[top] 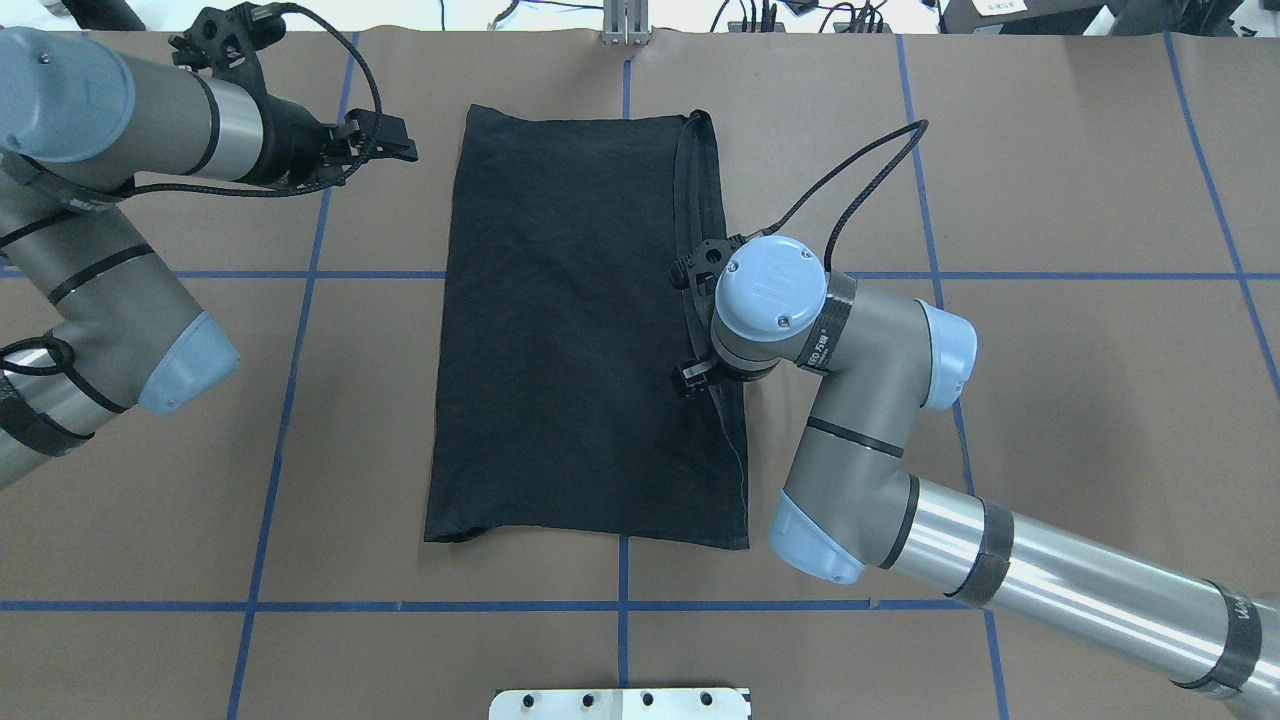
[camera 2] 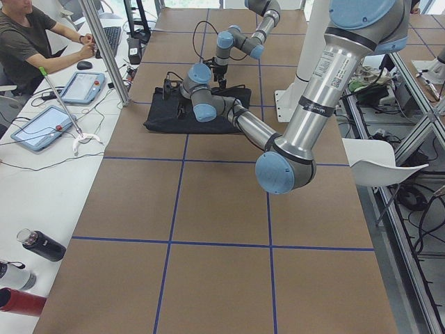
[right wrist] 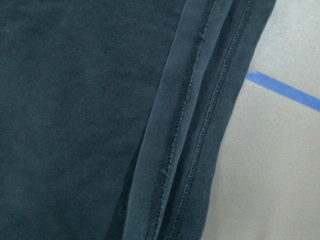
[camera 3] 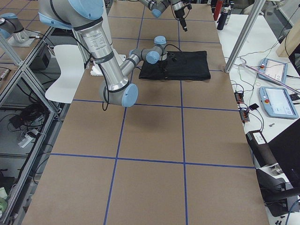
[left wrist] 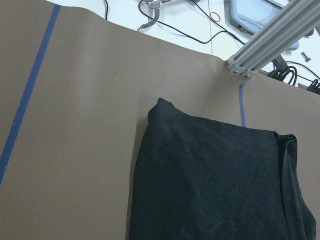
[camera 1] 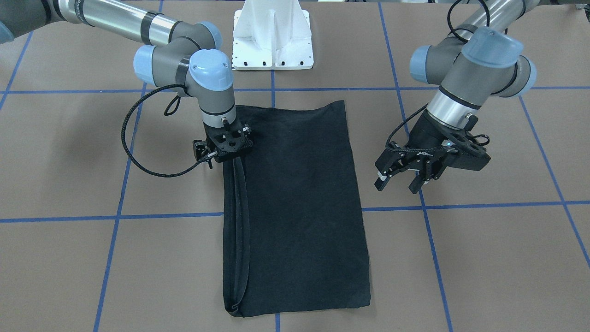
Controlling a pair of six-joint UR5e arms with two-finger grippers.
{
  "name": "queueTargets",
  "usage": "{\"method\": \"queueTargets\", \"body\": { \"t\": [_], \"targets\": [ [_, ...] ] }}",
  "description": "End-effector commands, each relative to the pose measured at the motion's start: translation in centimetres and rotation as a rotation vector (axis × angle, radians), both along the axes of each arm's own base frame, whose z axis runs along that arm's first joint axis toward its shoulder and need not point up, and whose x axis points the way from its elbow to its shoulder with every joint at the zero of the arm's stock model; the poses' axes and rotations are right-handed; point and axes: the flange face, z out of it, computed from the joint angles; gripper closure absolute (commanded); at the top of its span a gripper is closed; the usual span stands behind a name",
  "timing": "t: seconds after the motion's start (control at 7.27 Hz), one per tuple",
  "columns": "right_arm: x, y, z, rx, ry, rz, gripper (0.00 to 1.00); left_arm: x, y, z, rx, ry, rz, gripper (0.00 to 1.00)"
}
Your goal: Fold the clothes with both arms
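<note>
Brown paper with a blue tape grid covers your table (camera 1: 461,258). The black T-shirt (camera 1: 299,198) lies flat at its middle, folded into a long rectangle in front of the white pedestal (camera 1: 272,37). Your right gripper (camera 1: 229,146) points straight down at the shirt's stitched right edge and seems to touch it. Its fingers are apart, not pinched. Your left gripper (camera 1: 397,183) hangs off the cloth on the left, fingers spread, holding nothing. Past the table's far edge stands a white desk (camera 2: 42,202).

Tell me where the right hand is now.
In the overhead view, the right hand is right of centre, down at the black T-shirt's hemmed right edge.
</note>
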Motion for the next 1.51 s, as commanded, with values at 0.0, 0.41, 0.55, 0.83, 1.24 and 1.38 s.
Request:
{"method": "queueTargets", "body": {
  "t": [0.0, 0.41, 0.55, 0.83, 1.24, 1.38],
  "targets": [
    [0.4, -0.4, 0.5, -0.007, 0.01, 0.006, 0.0, 0.6, 0.3, 0.0, -0.001, 0.001, 0.009, 0.0],
    [1.8, -1.4, 2.5, -0.021, 0.031, 0.026, 0.0, 0.6, 0.3, 0.0, -0.002, 0.0, 0.009, 0.0],
    [2.6, -2.3, 2.5, -0.028, 0.027, 0.036, 0.0, 0.6, 0.3, 0.0, -0.002, 0.0, 0.009, 0.0],
    [3.9, -4.0, 2.9, -0.041, 0.023, 0.04, 0.0, 0.7, 0.3, -0.1, -0.001, 0.001, 0.011, 0.0],
    [3.5, -4.3, 1.7, -0.032, 0.006, 0.04, 0.0, 0.7, 0.1, 0.2, -0.002, -0.003, 0.008, 0.0],
    [3.5, -4.6, 0.6, -0.023, -0.01, 0.042, 0.0, 0.8, 0.2, 0.2, -0.002, -0.003, 0.01, 0.0]
  ]
}}
